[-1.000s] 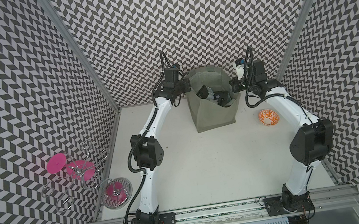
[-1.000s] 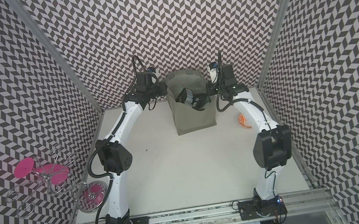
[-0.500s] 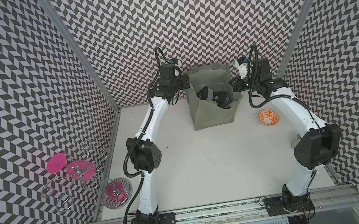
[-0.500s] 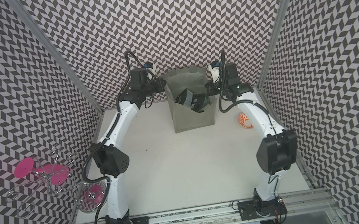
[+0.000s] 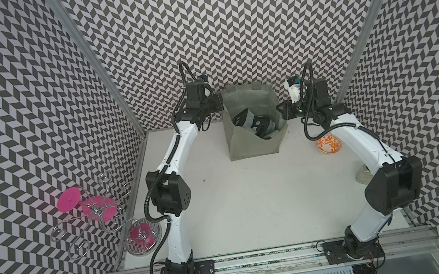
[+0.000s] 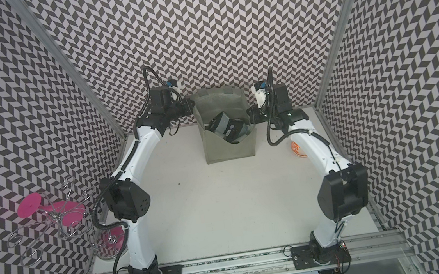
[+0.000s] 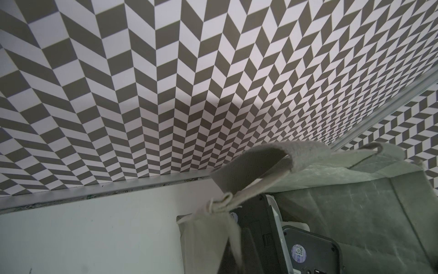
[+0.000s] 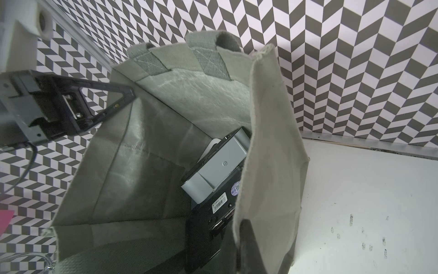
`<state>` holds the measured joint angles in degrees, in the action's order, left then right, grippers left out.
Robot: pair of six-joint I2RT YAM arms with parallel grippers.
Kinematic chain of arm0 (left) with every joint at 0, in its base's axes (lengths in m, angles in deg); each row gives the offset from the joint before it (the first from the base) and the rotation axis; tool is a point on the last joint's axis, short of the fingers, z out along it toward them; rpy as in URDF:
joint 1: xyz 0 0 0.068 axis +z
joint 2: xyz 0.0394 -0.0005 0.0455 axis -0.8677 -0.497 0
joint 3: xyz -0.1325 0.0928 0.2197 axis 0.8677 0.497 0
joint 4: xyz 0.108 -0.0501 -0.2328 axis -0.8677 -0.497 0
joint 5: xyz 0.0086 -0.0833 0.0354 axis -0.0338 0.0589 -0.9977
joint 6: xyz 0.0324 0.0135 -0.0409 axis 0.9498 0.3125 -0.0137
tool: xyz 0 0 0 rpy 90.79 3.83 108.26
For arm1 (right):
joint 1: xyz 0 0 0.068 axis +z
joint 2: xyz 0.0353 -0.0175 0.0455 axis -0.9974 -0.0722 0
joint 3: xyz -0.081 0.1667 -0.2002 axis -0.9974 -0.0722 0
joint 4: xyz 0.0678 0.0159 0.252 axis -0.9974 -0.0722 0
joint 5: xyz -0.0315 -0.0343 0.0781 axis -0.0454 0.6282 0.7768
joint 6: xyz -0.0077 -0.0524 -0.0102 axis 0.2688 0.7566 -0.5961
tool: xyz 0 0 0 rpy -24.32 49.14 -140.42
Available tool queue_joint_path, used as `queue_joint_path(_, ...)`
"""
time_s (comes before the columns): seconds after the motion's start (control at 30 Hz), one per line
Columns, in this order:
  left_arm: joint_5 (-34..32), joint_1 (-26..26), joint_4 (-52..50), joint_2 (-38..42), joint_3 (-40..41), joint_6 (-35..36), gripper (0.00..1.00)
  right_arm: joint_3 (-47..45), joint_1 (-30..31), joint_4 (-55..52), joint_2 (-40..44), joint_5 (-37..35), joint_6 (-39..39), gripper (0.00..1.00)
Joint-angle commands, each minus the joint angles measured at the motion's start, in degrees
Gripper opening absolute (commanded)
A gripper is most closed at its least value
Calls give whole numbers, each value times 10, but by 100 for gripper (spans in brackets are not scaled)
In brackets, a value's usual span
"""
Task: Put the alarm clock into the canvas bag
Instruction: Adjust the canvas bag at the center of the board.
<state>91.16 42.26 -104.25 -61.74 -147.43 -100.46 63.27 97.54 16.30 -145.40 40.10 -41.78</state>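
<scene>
The grey-green canvas bag point(image 5: 252, 147) point(image 6: 229, 151) stands at the back middle of the table, its mouth held wide. Inside lie boxy black-and-grey alarm clocks point(image 5: 243, 118) point(image 6: 219, 124), one leaning on another point(image 7: 310, 253) point(image 8: 219, 166). My left gripper point(image 5: 220, 103) point(image 6: 191, 107) is shut on the bag's left rim; in the left wrist view the fabric point(image 7: 208, 237) drapes over it point(image 7: 225, 256). My right gripper point(image 5: 280, 111) point(image 6: 250, 114) is shut on the right rim, with the pale wall point(image 8: 267, 166) pinched in it point(image 8: 244, 246).
An orange patterned bowl point(image 5: 328, 144) point(image 6: 298, 149) sits under my right forearm. A wire stand with pink discs point(image 5: 90, 210) and a glass bowl point(image 5: 142, 237) stand at the left edge of the table. The patterned back wall is close behind the bag.
My left wrist has drawn to the left and the bag's mouth has gone from rounded to stretched squarer. The right elbow has swung outward. Both grippers stay shut on the rims.
</scene>
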Motion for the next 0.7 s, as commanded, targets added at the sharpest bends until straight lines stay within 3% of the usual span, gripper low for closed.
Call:
queue_joint_path(0.0,2,6,123,67,42,-17,0,-19,-1,82,34,8,-7,0)
queue_joint_path(0.17,-2,11,156,96,123,-26,0,-41,-1,89,35,10,-6,1)
queue_joint_path(0.23,-3,15,160,104,140,-29,1,-48,-2,92,39,8,-5,6)
queue_joint_path(0.3,-2,20,164,111,154,-32,17,-51,-2,92,43,7,-5,18)
queue_joint_path(0.37,1,25,164,119,166,-32,35,-58,-2,99,51,7,-5,36)
queue_joint_path(0.43,2,29,164,128,176,-29,46,-64,-4,104,59,3,-6,54)
queue_joint_path(0.6,3,37,187,183,223,-25,63,-75,-13,99,91,-22,-12,85)
queue_joint_path(0.63,1,38,197,203,241,-25,66,-85,-16,103,104,-29,-18,100)
queue_joint_path(0.67,-3,38,207,224,264,-25,71,-101,-21,109,120,-34,-25,99)
